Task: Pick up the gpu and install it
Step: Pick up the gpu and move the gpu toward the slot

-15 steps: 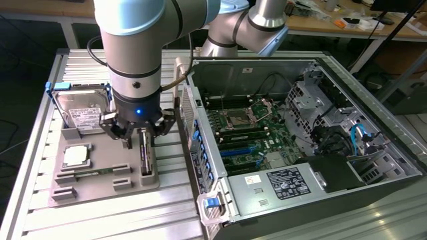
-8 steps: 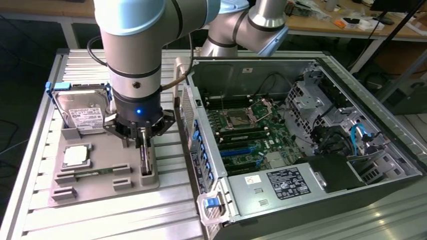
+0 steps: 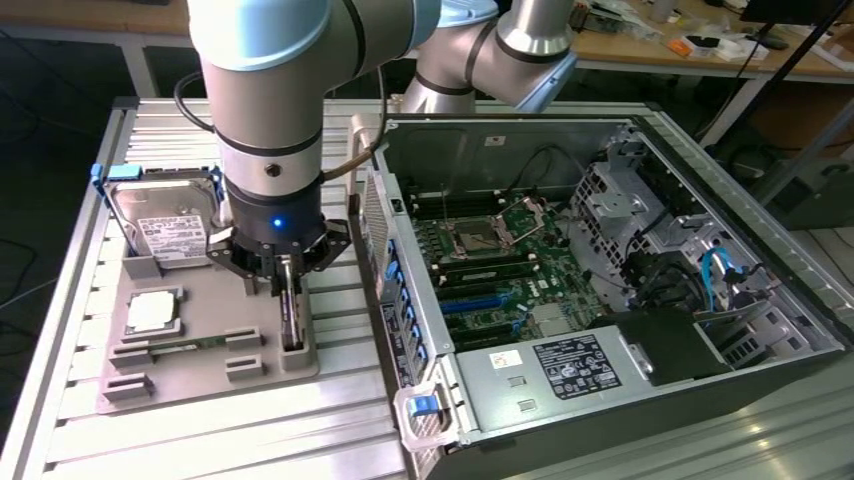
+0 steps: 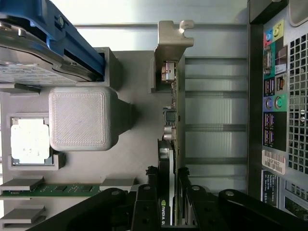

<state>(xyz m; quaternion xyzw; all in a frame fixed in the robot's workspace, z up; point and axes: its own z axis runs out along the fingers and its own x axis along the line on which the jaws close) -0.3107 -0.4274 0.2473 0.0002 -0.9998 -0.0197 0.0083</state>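
Gpu (image 3: 291, 322) (image 4: 174, 120) stands on edge in the gray tray (image 3: 200, 385), beside the open computer case (image 3: 601, 250) on the counter (image 3: 80, 420). Gripper (image 3: 284, 290) (image 4: 167, 179) sits low over it, 2 fingers (image 4: 147, 195) clamped against the card's faces.

Arm: is reaching down from above, its last grey tubular segment standing nearly upright in the exterior view.
Wrist: is pointing straight down, with a blue light glowing on its black collar.
Tool (image 3: 284, 288): is hanging vertically below the wrist.
Fingers (image 4: 149, 192): are clamping the gpu (image 4: 171, 118), with one black finger pressing on each face.
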